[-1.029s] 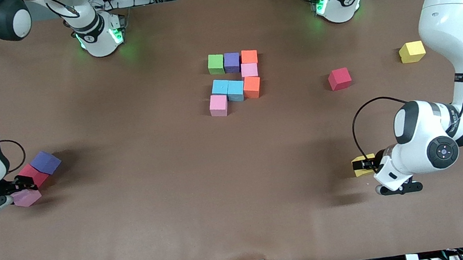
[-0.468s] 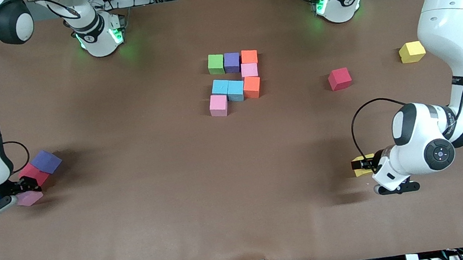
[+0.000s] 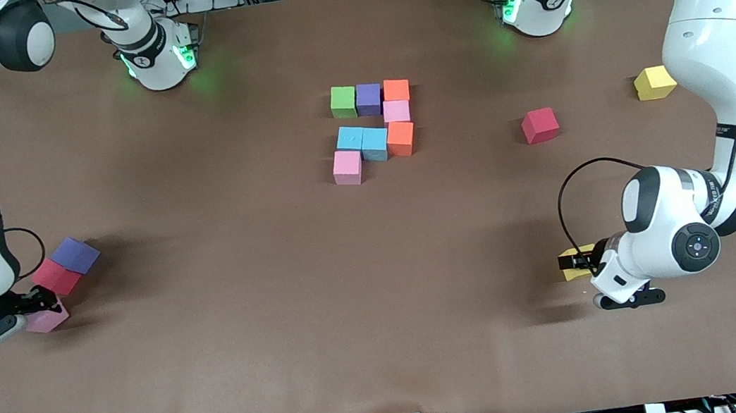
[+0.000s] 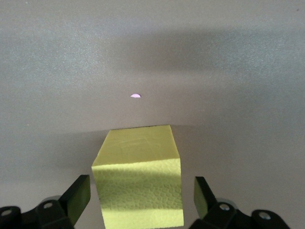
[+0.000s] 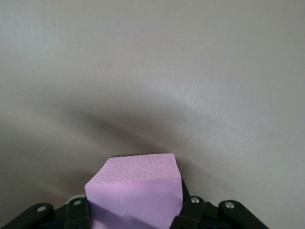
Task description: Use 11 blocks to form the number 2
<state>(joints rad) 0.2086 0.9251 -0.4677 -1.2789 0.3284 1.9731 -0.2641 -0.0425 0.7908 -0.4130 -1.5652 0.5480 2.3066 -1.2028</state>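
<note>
1. A brown table (image 3: 274, 361) is being worked by two white arms, with eight of the blocks (image 3: 372, 131) gathered mid-table as an unfinished figure.
2. A pink block (image 5: 136, 191) is being pinched between the pressed-in fingers of the right gripper (image 3: 33, 307) at the right arm's end, just beside a red block (image 3: 54, 277) and a purple block (image 3: 74, 255).
3. A yellow block (image 4: 139, 187) is being straddled by the spread fingers of the left gripper (image 3: 578, 264), gaps showing on both sides.
4. A straight lift is judged best, so the neighbouring cubes are not being dragged.
5. Both arms are being held folded low, wrists bent toward the table.
</note>
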